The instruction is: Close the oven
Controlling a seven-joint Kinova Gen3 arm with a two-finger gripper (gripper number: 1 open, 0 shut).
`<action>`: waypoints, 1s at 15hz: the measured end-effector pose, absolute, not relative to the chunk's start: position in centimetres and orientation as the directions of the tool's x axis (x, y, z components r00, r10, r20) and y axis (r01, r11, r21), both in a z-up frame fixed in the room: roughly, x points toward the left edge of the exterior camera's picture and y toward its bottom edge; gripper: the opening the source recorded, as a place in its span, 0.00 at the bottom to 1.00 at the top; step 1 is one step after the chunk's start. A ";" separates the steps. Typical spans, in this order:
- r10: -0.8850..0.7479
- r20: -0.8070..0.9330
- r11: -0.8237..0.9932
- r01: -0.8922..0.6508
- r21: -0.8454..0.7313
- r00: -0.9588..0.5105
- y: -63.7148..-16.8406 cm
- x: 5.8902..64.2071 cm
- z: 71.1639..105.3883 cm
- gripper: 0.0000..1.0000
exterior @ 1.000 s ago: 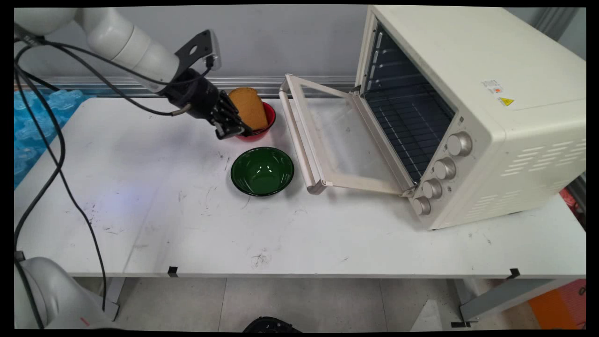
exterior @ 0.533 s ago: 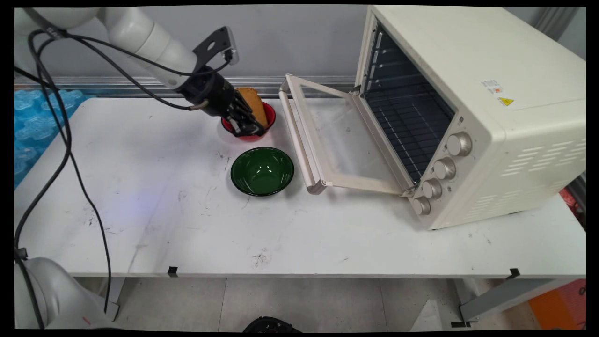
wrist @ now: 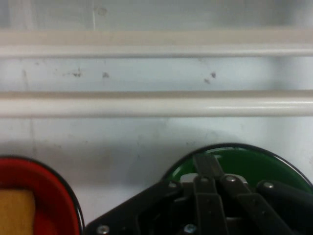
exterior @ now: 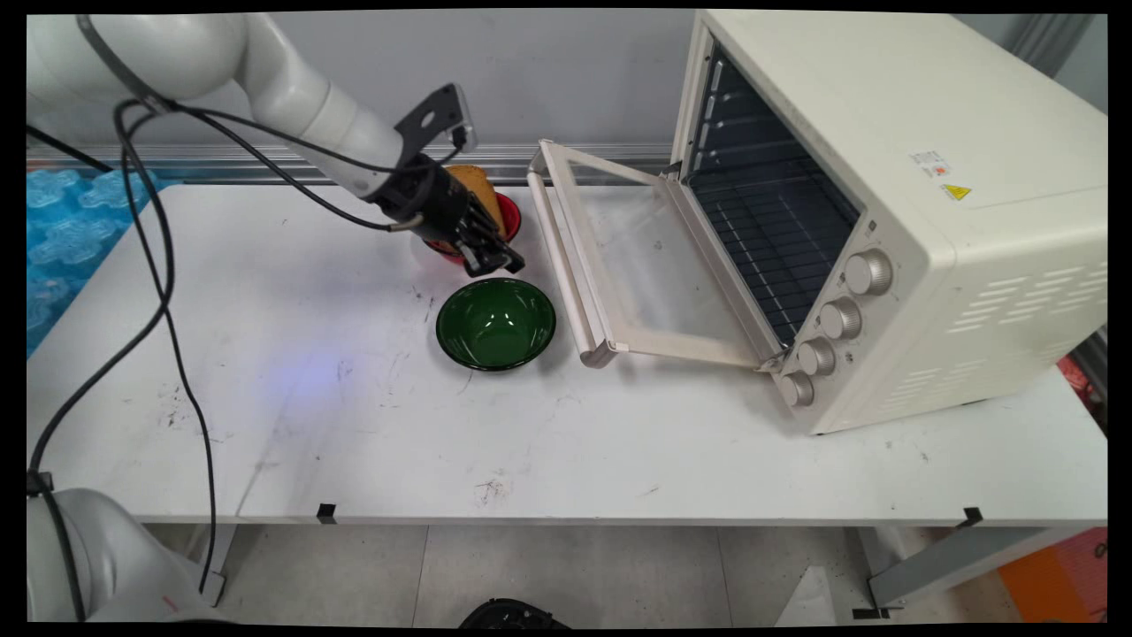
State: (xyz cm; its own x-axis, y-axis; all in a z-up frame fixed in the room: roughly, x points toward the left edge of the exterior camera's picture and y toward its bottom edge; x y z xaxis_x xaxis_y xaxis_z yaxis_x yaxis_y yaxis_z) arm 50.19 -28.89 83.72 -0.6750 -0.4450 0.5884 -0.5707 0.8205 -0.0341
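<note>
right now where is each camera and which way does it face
Main view: fixed above the table's near side, looking down across the white table at the wall; shows the white arm, cables, and gripper between the red bowl and the green bowl, beside the open oven.
Hand view: on the hand, looking along the gripper toward the oven door handle; black linkage shows.
Shared: red bowl with bread, green bowl, oven door handle.

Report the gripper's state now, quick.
Black two-finger gripper: shut; it holds nothing visible, between the red bowl with its brown bread slice and the glossy green bowl.
</note>
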 end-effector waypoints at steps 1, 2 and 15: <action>-0.430 0.597 0.825 -0.563 -0.046 -0.678 -29.2 50.0 83.1 0.00; -0.419 0.603 0.827 -0.559 -0.055 -0.679 -29.5 49.9 82.6 0.00; -0.366 0.655 0.833 -0.546 -0.085 -0.661 -32.1 48.3 78.1 0.00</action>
